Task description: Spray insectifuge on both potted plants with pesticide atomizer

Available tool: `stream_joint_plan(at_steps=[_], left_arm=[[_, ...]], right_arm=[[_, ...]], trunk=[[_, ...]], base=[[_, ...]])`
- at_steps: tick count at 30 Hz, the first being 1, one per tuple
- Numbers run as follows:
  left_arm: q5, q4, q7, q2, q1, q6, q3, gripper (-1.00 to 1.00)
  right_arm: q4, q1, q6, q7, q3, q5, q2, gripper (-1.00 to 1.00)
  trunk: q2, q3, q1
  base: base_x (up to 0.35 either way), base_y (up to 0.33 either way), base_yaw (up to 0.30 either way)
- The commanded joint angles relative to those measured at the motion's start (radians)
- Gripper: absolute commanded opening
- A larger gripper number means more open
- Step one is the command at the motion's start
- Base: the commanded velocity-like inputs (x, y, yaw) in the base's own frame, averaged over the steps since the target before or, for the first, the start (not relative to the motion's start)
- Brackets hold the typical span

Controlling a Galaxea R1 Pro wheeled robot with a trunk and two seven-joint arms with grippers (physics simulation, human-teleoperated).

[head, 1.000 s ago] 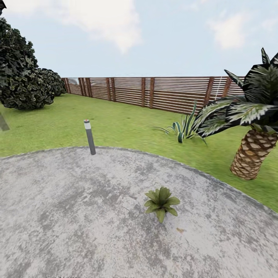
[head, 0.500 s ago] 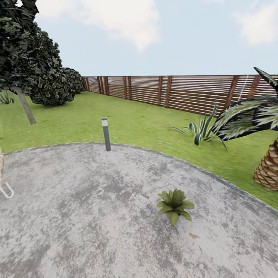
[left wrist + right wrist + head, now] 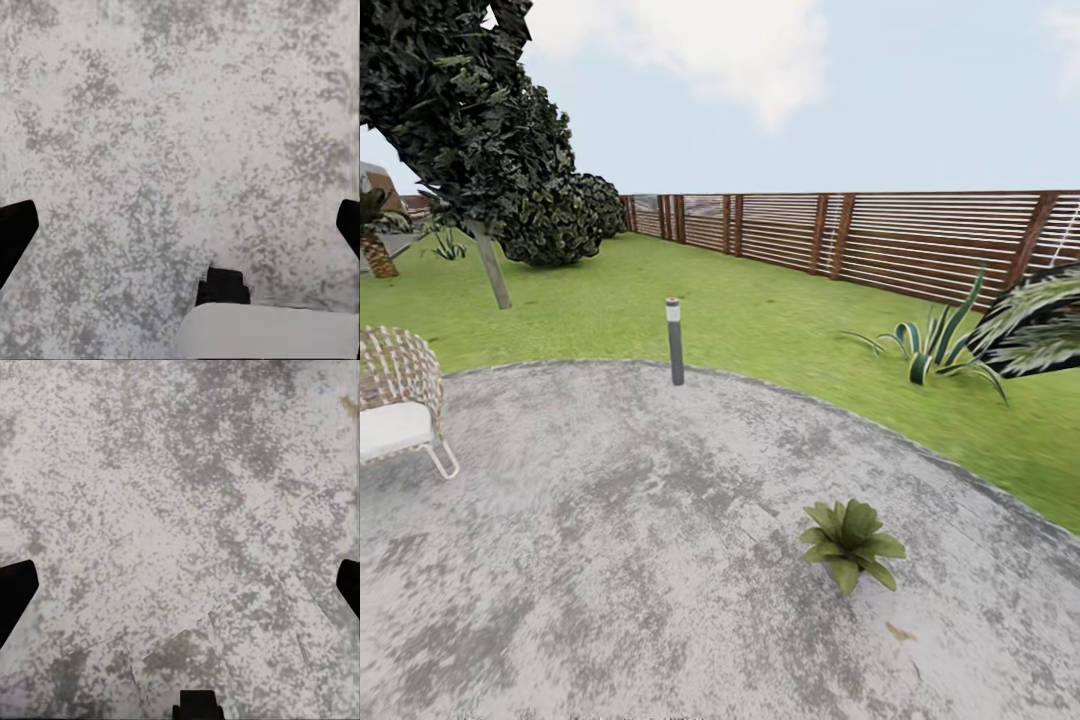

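Potted plant (image 3: 852, 543) on the stone patio (image 3: 610, 540), atomizer not yet found.

One low rosette sits ahead and to the robot's right on the patio, well apart from the grey lamp post (image 3: 675, 341) at the lawn edge and the wicker chair (image 3: 398, 400) at left. Both wrist views look down on bare stone; the left gripper (image 3: 180, 232) and right gripper (image 3: 180, 592) have fingers spread wide, holding nothing. By position, the right arm seems nearer the plant.

patio (image 3: 610, 560): grey mottled stone | on it: potted plant (image 3: 852, 541); wicker chair (image 3: 398, 400); lamp post (image 3: 675, 341) at edge
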Motion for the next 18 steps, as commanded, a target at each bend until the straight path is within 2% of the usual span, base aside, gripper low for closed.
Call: stream_joint_plan(at_steps=[1,3,7,18], left_arm=[[-0.005,0.000,-0.004,-0.002,-0.050,-0.042,-0.003,1.00],[-0.009,0.004,-0.005,0.002,-0.061,-0.091,-0.006,1.00],[-0.001,0.011,-0.005,0.008,-0.058,-0.121,0.002,1.00],[-0.010,0.016,-0.006,0.008,-0.052,-0.127,-0.002,1.00]], right_arm=[[-0.052,-0.006,-0.003,0.000,0.000,0.002,0.003,1.00],[-0.059,-0.008,-0.003,-0.001,0.000,0.003,0.003,1.00],[-0.049,-0.008,-0.006,-0.001,0.001,0.003,0.003,1.00],[-0.010,-0.009,-0.046,-0.002,0.002,0.004,0.001,1.00]], trunk=[[0.000,-0.002,0.000],[0.000,-0.003,0.000],[0.000,-0.006,0.000],[0.000,-0.013,0.000]], base=[[0.000,0.000,0.273],[0.033,0.000,0.273],[0.212,0.000,0.273],[0.332,0.000,0.273]])
